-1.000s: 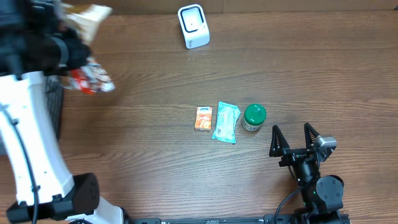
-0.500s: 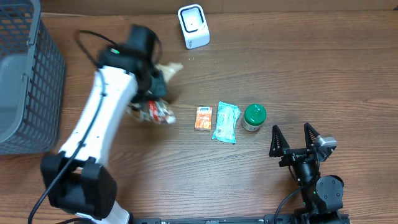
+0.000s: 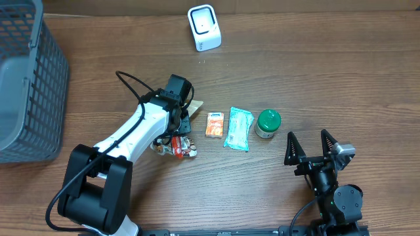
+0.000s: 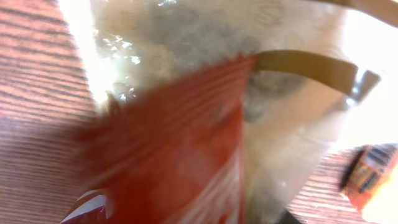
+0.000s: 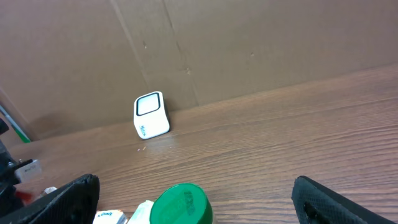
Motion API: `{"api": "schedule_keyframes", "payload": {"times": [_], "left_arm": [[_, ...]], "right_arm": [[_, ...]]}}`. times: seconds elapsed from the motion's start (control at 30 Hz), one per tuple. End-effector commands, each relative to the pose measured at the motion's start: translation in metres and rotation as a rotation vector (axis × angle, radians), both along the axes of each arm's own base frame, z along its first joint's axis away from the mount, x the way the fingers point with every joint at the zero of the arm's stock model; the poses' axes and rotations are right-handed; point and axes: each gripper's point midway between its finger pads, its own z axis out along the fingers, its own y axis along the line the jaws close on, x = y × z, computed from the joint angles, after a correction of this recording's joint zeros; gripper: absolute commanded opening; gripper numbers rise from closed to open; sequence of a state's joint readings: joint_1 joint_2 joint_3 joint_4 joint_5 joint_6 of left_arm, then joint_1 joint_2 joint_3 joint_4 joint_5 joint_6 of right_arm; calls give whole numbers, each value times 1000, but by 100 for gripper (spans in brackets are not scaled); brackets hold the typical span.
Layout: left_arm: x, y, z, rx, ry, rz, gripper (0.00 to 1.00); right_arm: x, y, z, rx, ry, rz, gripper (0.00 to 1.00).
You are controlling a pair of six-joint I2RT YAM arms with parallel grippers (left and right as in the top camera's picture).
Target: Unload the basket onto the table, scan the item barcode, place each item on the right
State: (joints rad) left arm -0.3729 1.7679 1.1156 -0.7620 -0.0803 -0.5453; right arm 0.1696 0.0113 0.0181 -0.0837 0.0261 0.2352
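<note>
Left gripper (image 3: 181, 122) hangs low over the snack bag (image 3: 177, 147), which lies on the table (image 3: 328, 78) near the orange packet (image 3: 214, 124) — clamped or loose, I cannot tell. If releasing, spread wide and rise straight — no dragging film.

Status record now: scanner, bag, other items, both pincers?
scanner: white, at the far edge, nothing in front of it
red snack bag: lying beneath the left pincer, left of the orange packet
left pincer: over the bag; grip unclear
right pincer: open, empty, near edge
row: orange packet, teal pouch, green-lidded jar
basket: far left
</note>
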Motion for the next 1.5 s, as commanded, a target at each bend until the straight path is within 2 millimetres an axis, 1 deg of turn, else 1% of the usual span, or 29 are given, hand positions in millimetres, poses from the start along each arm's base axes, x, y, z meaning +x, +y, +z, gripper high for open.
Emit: {"api": "schedule_keyframes", "payload": {"times": [0.0, 0.03, 0.13, 0.2, 0.3, 0.37, 0.4, 0.47, 0.57, 0.63, 0.73, 0.83, 0.93, 1.1, 1.2, 1.3, 1.37, 1.47], "left_arm": [[2, 4, 1, 19, -19, 19, 38], [3, 4, 1, 18, -21, 20, 45], [3, 4, 1, 18, -21, 19, 56], [3, 4, 1, 18, -21, 18, 65], [5, 3, 4, 19, -27, 2, 68], [12, 4, 12, 13, -45, 6, 72], [19, 4, 22, 7, -62, 14, 76], [29, 5, 37, 3, -82, 10, 79], [45, 8, 66, 0, -115, -1, 82], [54, 11, 85, -3, -139, -4, 86], [67, 24, 113, -4, -175, 13, 100], [77, 42, 135, 1, -202, 24, 100], [84, 64, 145, 18, -218, 29, 100], [86, 100, 145, 49, -212, 46, 100], [85, 123, 144, 63, -206, 85, 100], [83, 142, 143, 67, -197, 127, 100], [82, 150, 143, 69, -196, 148, 100], [82, 154, 143, 71, -196, 157, 100]], "right_arm": [[1, -3, -2, -3, -1, -13, 100], [1, -3, -2, -3, -1, -13, 100], [1, -3, -2, -3, -1, -13, 100], [1, -3, -2, -3, -1, -13, 100], [1, -3, -2, -3, -1, -13, 100], [1, -3, -2, -3, -1, -13, 100], [1, -3, -2, -3, -1, -13, 100], [1, -3, -2, -3, -1, -13, 100], [1, -3, -2, -3, -1, -13, 100], [1, -3, -2, -3, -1, -13, 100], [1, -3, -2, -3, -1, -13, 100], [1, -3, -2, -3, -1, -13, 100], [1, -3, -2, -3, -1, -13, 100], [1, -3, -2, -3, -1, -13, 100], [1, -3, -2, -3, -1, -13, 100], [1, -3, -2, -3, -1, -13, 100], [1, -3, -2, -3, -1, -13, 100], [1, -3, -2, -3, -1, -13, 100]]}}
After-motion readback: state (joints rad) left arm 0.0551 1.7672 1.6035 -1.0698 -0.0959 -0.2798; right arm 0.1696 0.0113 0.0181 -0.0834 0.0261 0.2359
